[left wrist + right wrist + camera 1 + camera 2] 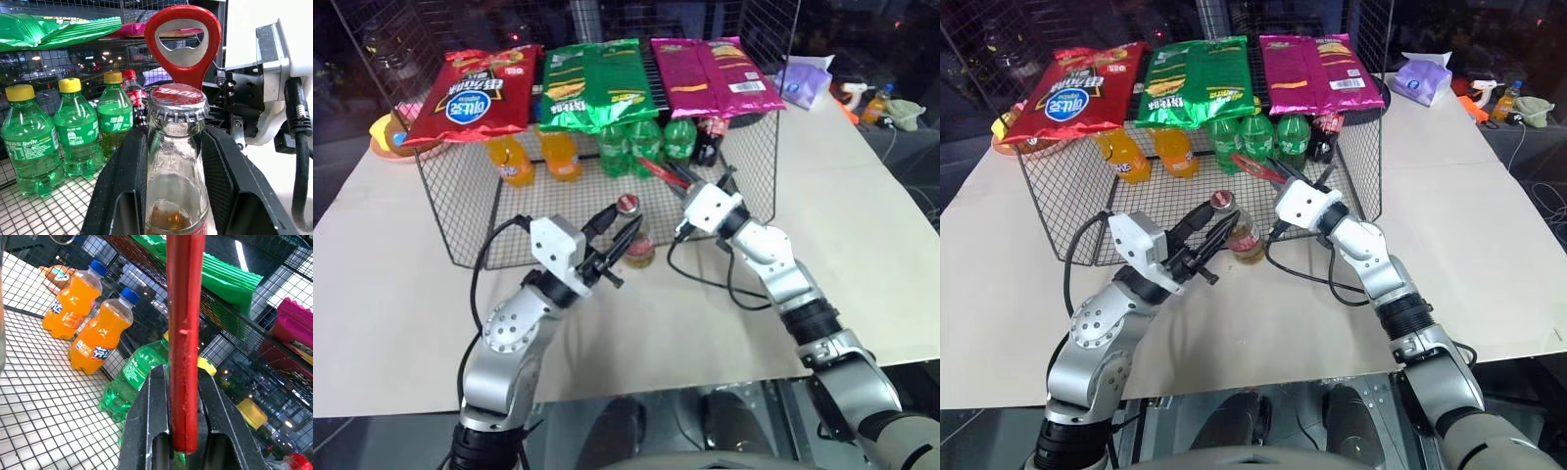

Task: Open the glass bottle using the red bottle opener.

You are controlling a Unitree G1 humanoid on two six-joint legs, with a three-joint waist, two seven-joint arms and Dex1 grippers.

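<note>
The glass bottle (639,250) stands on the table in front of the wire rack, a red crown cap (178,98) on its narrow neck. My left gripper (626,219) is shut on the bottle, one black finger on each side of the neck. The red bottle opener (188,76) is held in my right gripper (182,373), which is shut on its handle. The opener's oval ring head sits just behind and above the cap, apart from it. In the head views the right gripper (679,179) is to the right of the bottle, the opener (656,167) pointing toward the rack.
A black wire rack (460,211) stands behind the bottle, with red, green and pink chip bags (597,83) on top. Under it are orange bottles (512,160), green bottles (644,145) and a dark cola bottle (707,142). The beige table (862,196) spreads right.
</note>
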